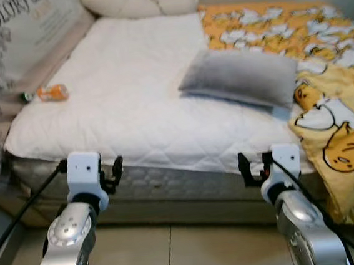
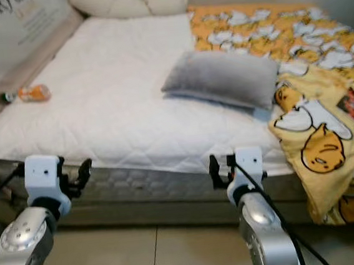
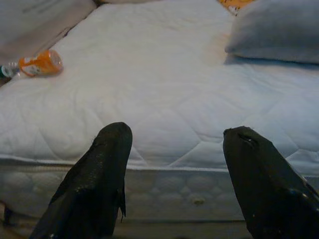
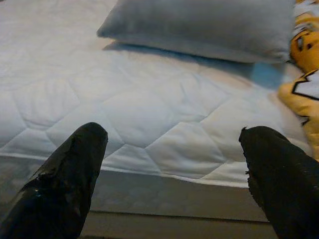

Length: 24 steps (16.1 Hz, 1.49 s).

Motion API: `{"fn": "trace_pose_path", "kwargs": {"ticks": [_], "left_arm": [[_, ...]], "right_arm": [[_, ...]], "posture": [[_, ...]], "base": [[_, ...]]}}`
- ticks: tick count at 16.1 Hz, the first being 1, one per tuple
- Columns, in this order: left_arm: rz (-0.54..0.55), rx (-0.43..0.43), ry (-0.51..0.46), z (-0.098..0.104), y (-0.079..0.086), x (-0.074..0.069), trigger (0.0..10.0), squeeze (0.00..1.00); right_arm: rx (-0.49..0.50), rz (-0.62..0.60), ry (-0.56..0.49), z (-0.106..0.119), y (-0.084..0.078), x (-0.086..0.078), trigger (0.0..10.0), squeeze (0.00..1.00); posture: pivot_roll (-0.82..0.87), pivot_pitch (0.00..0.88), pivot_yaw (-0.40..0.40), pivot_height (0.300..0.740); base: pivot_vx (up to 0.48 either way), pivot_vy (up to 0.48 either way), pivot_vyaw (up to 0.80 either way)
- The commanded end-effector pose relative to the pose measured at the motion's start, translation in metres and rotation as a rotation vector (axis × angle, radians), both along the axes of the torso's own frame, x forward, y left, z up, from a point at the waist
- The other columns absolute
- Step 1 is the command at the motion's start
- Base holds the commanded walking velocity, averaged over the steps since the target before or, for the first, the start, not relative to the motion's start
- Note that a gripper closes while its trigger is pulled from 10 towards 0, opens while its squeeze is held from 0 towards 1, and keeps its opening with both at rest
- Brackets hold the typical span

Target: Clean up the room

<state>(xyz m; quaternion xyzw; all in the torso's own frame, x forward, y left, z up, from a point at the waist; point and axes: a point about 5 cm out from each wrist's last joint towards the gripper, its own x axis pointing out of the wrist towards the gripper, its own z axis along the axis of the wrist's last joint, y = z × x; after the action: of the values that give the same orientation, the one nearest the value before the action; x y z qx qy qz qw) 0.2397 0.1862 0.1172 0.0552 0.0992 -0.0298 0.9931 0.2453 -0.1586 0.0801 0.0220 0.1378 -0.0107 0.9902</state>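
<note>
Two sets of my jaws gape empty before the bed; the round orange bottle could roll if nudged.

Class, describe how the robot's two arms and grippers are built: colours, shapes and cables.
Each arm is a rounded silver shell ending in a white boxy wrist block. The left gripper and right gripper each have two black tapered fingers. A black cable runs along each arm.
</note>
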Motion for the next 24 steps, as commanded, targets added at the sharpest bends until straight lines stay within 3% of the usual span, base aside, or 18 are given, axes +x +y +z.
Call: {"fn": "trace_pose_path", "kwargs": {"ticks": [1,6,16,18,21,24], "left_arm": [[0.002,-0.004,0.014,-0.004,-0.002,-0.001,10.0,0.00],[0.009,0.025,0.013,-0.006,0.000,-0.005,10.0,0.00],[0.003,0.033,-0.012,0.000,0.002,0.000,10.0,0.00],[0.000,0.033,-0.011,0.000,0.003,0.000,10.0,0.00],[0.020,-0.015,-0.009,0.002,0.002,0.001,10.0,0.00],[0.001,0.009,-0.052,0.008,0.002,0.007,10.0,0.00]], "right_arm": [[-0.007,-0.008,-0.026,0.005,-0.005,0.000,10.0,0.00],[-0.014,0.015,-0.021,0.000,-0.009,-0.004,10.0,0.00],[0.057,0.097,-0.048,0.004,0.004,0.002,10.0,0.00],[0.007,0.098,-0.030,0.002,0.001,0.002,10.0,0.00],[0.013,0.157,-0.053,0.008,0.006,0.005,10.0,0.00],[0.027,0.097,-0.048,0.009,0.008,0.012,10.0,0.00]], "posture": [[-0.04,0.000,-0.001,0.740],[-0.02,0.000,-0.024,0.740],[-0.01,0.000,-0.012,0.740],[-0.01,0.000,-0.008,0.740],[-0.01,0.000,-0.003,0.740],[-0.01,0.000,-0.005,0.740]], "base": [[0.000,0.315,0.00],[0.000,0.313,0.00],[0.000,0.309,0.00],[0.000,0.308,0.00],[0.000,0.096,0.00],[0.000,0.000,0.00]]}}
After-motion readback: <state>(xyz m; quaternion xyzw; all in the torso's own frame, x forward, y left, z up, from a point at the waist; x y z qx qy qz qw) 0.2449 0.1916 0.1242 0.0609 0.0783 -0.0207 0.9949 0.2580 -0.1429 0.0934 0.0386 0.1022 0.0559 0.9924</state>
